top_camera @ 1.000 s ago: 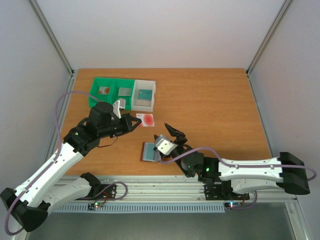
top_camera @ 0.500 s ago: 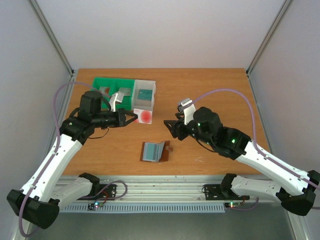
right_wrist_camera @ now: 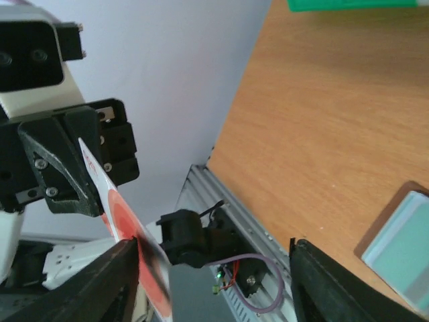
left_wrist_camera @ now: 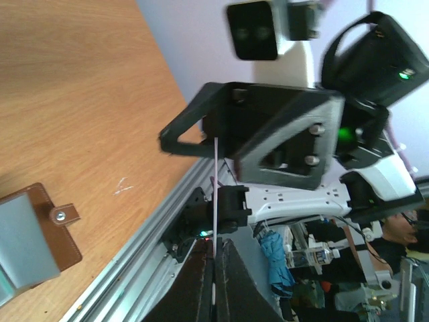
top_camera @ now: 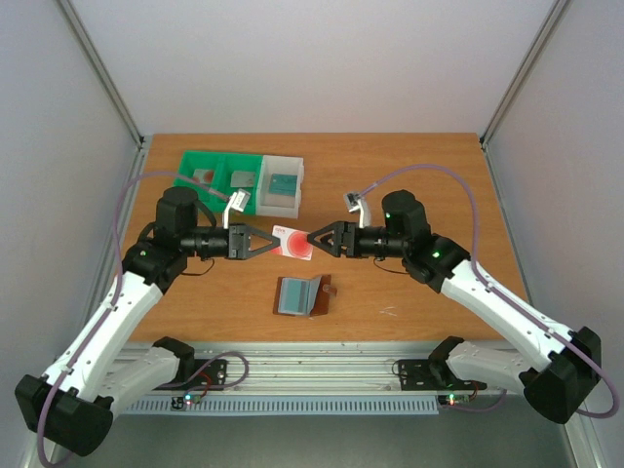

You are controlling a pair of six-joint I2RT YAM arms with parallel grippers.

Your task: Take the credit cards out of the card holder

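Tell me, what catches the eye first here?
Above the table, the left end effector pinches a white card with a red mark, its far end inside the open right end effector. The open brown card holder lies on the table nearby.

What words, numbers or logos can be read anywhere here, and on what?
No text can be read anywhere.
White card: only a red mark, no legible print.
Teal card at the back: too small to read.
Wallet: no lettering visible.
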